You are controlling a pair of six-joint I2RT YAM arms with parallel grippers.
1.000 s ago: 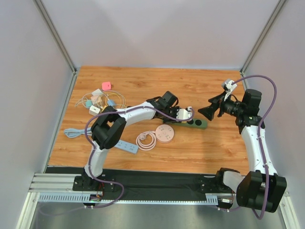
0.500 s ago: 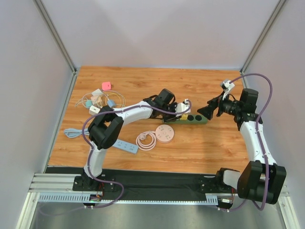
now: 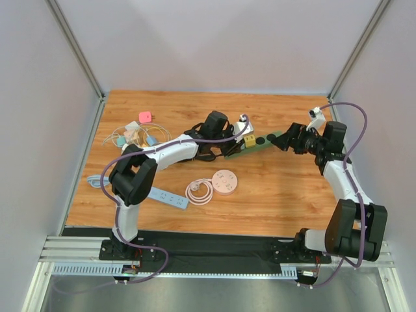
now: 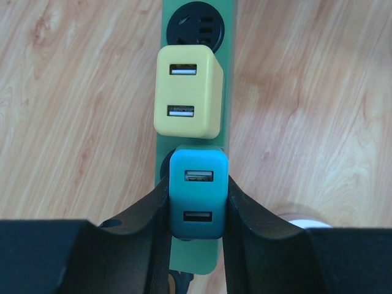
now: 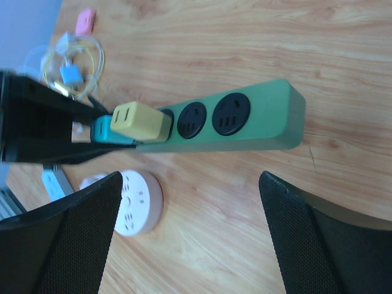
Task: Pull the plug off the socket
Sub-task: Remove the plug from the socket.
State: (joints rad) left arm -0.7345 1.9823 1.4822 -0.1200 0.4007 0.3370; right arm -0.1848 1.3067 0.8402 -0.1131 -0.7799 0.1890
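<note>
- Left gripper (image 4: pixel 197 190) clamped narrow on the blue plug (image 4: pixel 197 199), one black finger pressed against each side face.
- Blue plug seated near the end of the green power strip (image 4: pixel 196 257) closest to the left wrist camera, two USB ports facing up at the lens.
- Yellow plug (image 4: pixel 188 92) next along the same strip, almost touching the blue one, with a round black outlet just beyond.
- Green strip held slantwise above the wooden table (image 3: pixel 279 195), about mid-table, between the two arms.
- Right gripper (image 5: pixel 190 177) spread wide, holding nothing, pointed at the strip's other end, close to its two black outlets.
- Round pink socket (image 3: pixel 225 182) and coiled white cable (image 3: pixel 199 191) side by side, nearer the arm bases and apart from the strip.
- Tangle of cables and small adapters (image 3: pixel 136 136) at the table's far left.
</note>
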